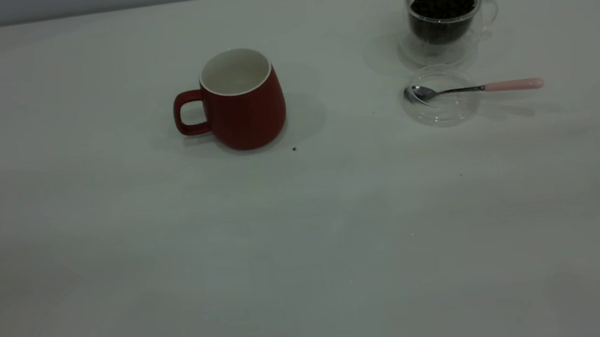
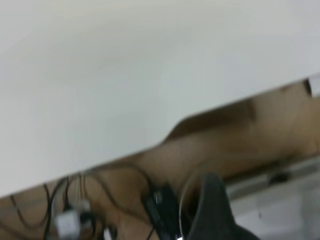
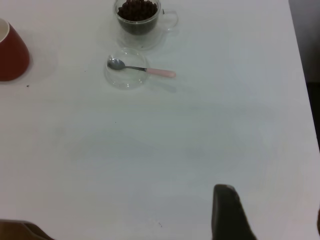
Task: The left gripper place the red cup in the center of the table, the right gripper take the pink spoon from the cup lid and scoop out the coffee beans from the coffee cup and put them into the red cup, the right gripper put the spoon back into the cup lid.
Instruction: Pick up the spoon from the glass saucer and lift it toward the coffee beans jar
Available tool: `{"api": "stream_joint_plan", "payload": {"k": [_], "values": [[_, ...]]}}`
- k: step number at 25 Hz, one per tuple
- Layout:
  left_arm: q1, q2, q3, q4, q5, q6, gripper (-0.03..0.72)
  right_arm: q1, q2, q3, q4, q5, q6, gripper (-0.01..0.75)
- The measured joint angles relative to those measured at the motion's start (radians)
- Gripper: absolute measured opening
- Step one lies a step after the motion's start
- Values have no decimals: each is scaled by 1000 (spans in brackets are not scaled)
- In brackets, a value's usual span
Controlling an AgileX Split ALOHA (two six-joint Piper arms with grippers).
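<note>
we log the spoon across the lid, handle toward our right gripper, which is part open.

Table: plain white surface, no pattern, with a few tiny dark specks.
Red cup: deep red outside and on the handle, white inside, with a thin white rim.
Coffee cup: clear, colourless glass, on a clear glass base.
Coffee beans: very dark brown, almost black.
Cup lid: clear, colourless, see-through to the white table.
Pink spoon: shiny silver bowl and neck, pale pink handle.
Fingers: dark grey to black, seen in the right wrist view.
</note>
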Motion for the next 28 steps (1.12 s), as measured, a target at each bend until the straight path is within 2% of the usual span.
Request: {"api": "stream_joint_plan", "payload": {"k": [4,11,28], "values": [[10,-166,0,0,6,-2,587,0,0,0,0,0,0,453],[116,-381,0,0,27,-2,587,0,0,0,0,0,0,453],[118,-381,0,0,31,-6,587,0,0,0,14,0,0,453]]}}
